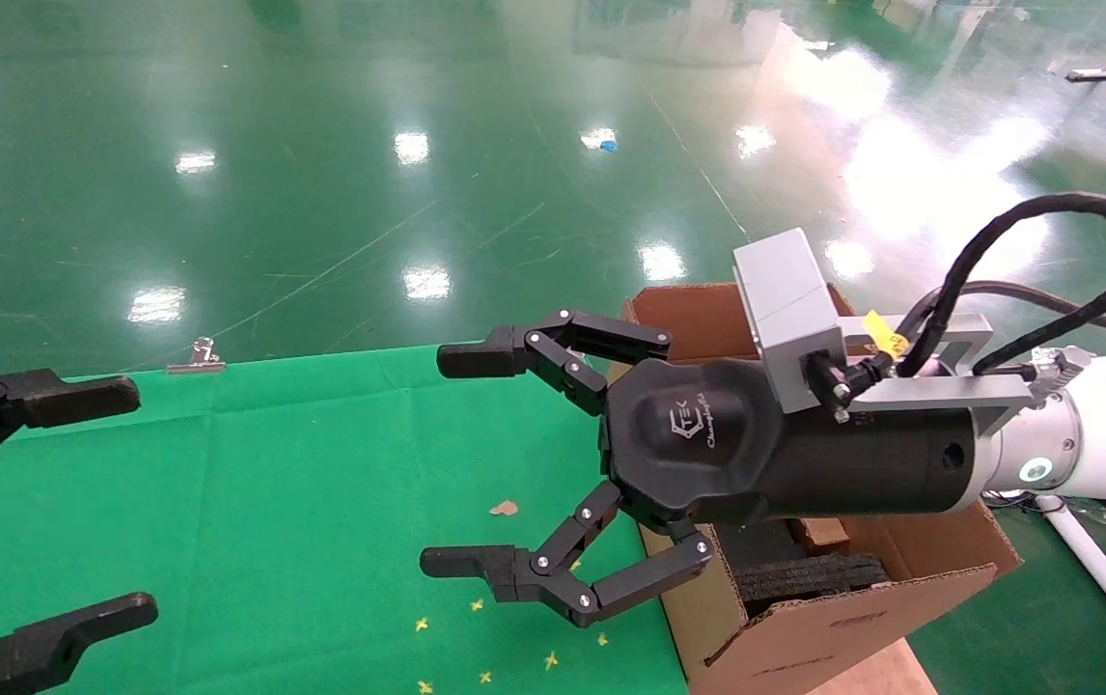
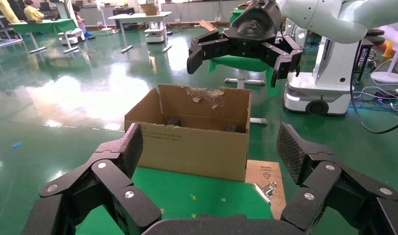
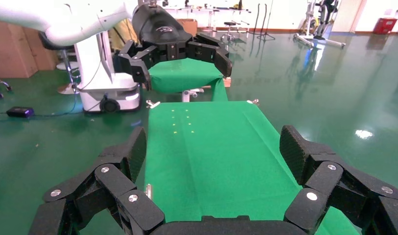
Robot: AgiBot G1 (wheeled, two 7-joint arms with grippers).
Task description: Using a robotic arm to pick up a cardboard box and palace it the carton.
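The robotic arm's right gripper (image 1: 455, 461) is open and empty, held level above the green cloth just left of the carton (image 1: 804, 637). The white arm with its green ring (image 1: 1034, 470) reaches in over the carton. The carton is open, with a torn flap (image 2: 206, 93) and black foam (image 1: 809, 576) inside; it also shows in the left wrist view (image 2: 197, 147). My left gripper (image 1: 126, 502) is open and empty at the table's left edge. The small cardboard box shows in no view. A brown corner (image 1: 821, 531) under the gripper body cannot be identified.
The green cloth (image 1: 273, 483) covers the table and bears a brown scrap (image 1: 505, 508) and small yellow marks (image 1: 476, 605). A metal binder clip (image 1: 196, 359) sits at the far edge, another (image 2: 265, 188) near the carton. A white robot base (image 2: 324, 93) stands beyond.
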